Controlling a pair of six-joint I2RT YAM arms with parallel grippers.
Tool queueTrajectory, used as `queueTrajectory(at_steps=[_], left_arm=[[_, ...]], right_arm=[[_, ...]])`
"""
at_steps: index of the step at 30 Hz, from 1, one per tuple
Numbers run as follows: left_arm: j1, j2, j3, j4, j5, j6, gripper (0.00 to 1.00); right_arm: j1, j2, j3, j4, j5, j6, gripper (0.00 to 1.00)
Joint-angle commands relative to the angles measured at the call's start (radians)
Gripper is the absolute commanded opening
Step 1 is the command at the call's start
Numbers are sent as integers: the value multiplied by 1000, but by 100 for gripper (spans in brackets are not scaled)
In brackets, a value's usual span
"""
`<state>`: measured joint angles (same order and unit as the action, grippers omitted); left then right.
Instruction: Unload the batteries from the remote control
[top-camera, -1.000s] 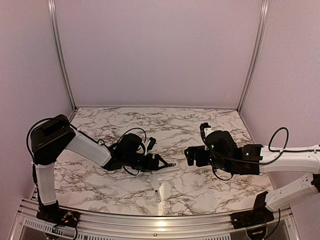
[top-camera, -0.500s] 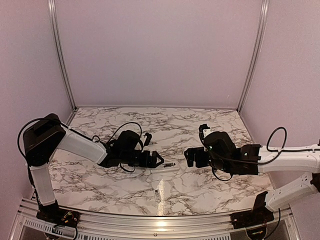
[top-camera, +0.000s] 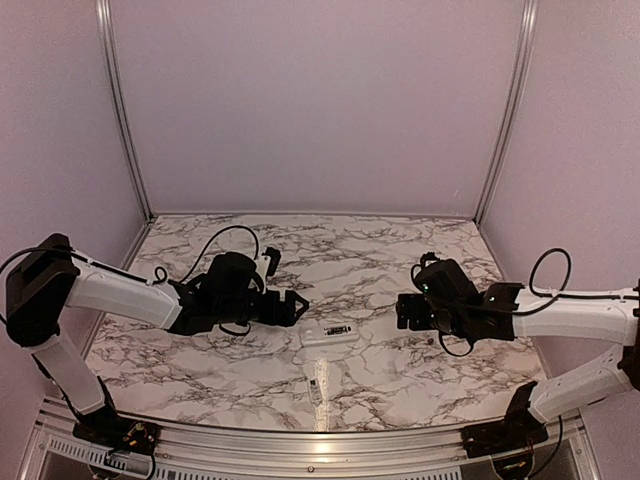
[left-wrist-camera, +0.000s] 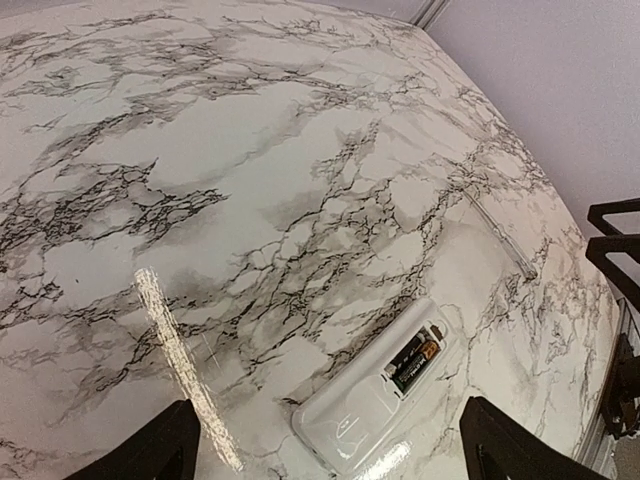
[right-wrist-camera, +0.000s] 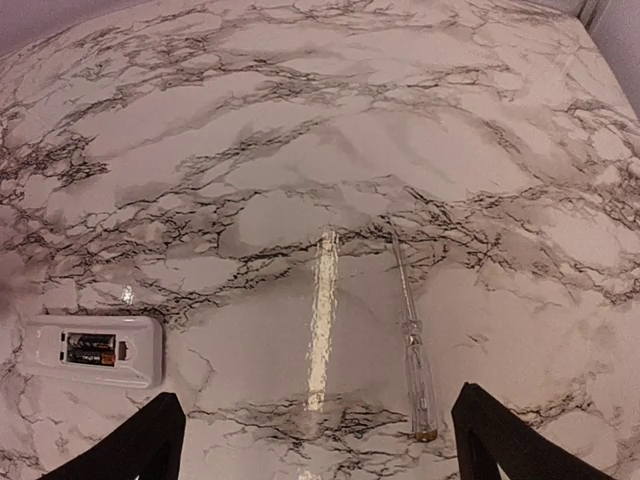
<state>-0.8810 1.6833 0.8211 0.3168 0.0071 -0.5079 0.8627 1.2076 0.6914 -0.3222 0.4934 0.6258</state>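
Slim white rectangular remote control lies flat and back-up near the middle of the white, grey-veined marble counter, between my two arms and touched by neither. Its cover is off. From the left wrist view I see the dark recess in its back, with the batteries seated in it: small dark cylinders lying side by side, one with an orange-gold band. I count one remote and two batteries, both inside the recess.

My left claw hangs just left of the remote, fingers spread wide and holding nothing. My right claw sits further off to the right, likewise spread and empty. One thin tool with a clear handle lies on the counter, well apart from the remote.
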Motion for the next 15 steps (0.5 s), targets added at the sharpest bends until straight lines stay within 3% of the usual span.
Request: queueTrajectory(at_steps=[1,15], left_arm=[[-1,-59,-41,24,-54,36,95],[-2,-165,-108,57,-80,63,94]], right_arm=[[-52,29,-23,-58,25,53,90],[-140,145,-122,102,-35,83,84]])
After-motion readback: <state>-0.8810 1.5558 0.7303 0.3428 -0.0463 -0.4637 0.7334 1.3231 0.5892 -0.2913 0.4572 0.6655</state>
